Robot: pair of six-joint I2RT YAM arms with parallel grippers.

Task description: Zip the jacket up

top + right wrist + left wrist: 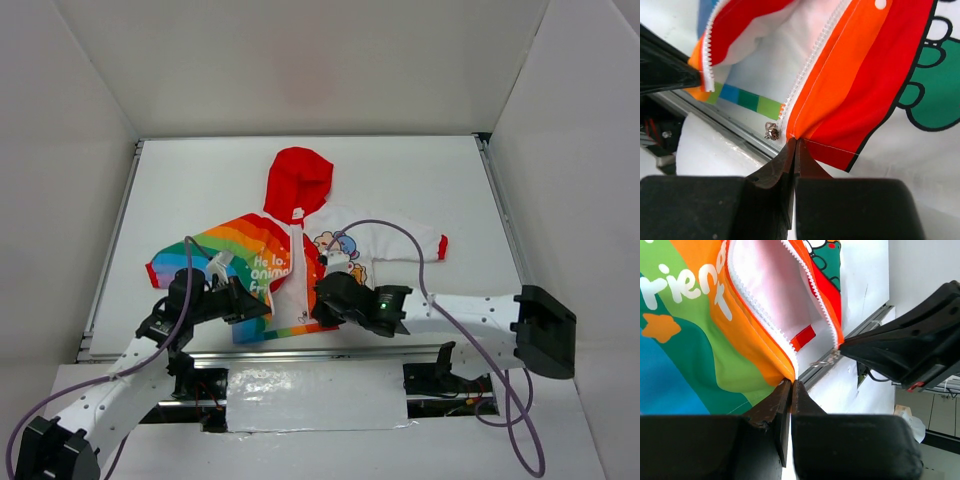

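Note:
The jacket (300, 250) lies flat with its red hood (298, 180) at the far end and its front open at the bottom. My left gripper (262, 308) is shut on the bottom hem corner of the rainbow half (690, 340), beside the white zipper teeth (760, 315). My right gripper (322, 300) is shut on the bottom hem corner of the other half, on its orange-red edge (865, 75). The metal zipper slider (772, 131) hangs at that half's lower end and also shows in the left wrist view (824, 360). The two hem corners are apart.
A metal rail (300, 352) runs along the table's near edge just below the hem; it also shows in the right wrist view (715, 125). A purple cable (400, 230) arcs over the jacket's white half. White walls enclose the table.

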